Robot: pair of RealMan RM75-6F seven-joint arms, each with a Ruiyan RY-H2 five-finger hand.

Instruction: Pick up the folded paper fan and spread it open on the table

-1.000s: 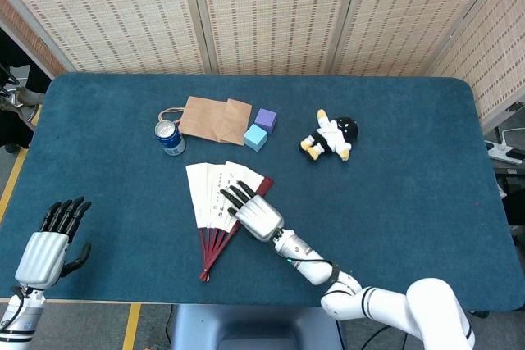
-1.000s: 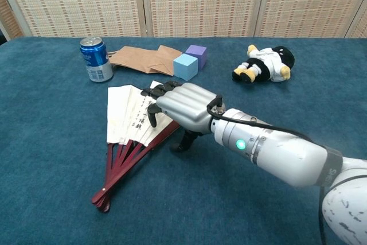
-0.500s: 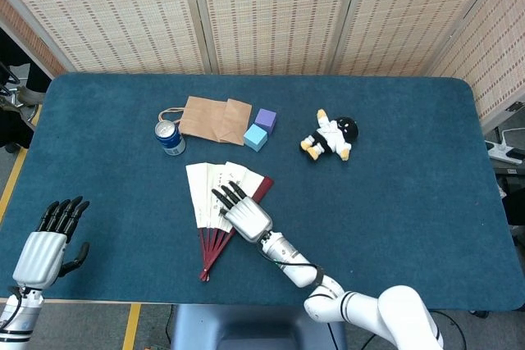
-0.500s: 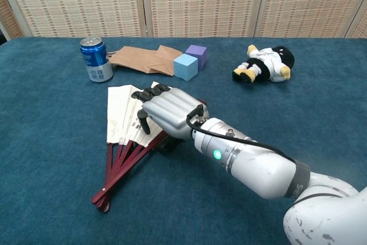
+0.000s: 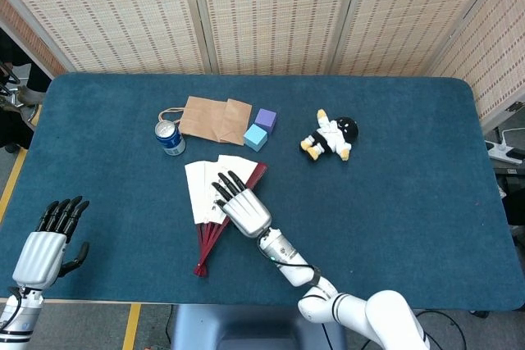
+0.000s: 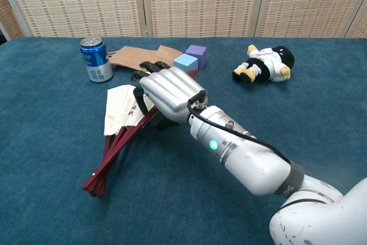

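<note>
Covering the worktop [image 5: 410, 202] is a deep teal, carpet-like cloth with rounded far corners, and woven reed screens [image 5: 271, 14] are standing behind it. Your right hand [image 5: 243, 206], silver shelled with dark fingers, is closed palm-down on the paper fan [image 5: 205, 190], fingers curled around its ribs, gripping it. You are seeing the fan partly spread at mid-worktop: cream pleated paper with dark writing, dark red ribs converging to a pivot near the front edge. Your left hand [image 5: 45, 247] is hovering open, fingers apart, at the front-left corner. Behind the fan are lying a flat brown paper bag [image 5: 215, 119], a plush toy [image 5: 330, 137], a blue can [image 5: 170, 138], and two foam cubes [image 5: 260, 128]. Bare cloth is stretching wide to the right.
</note>
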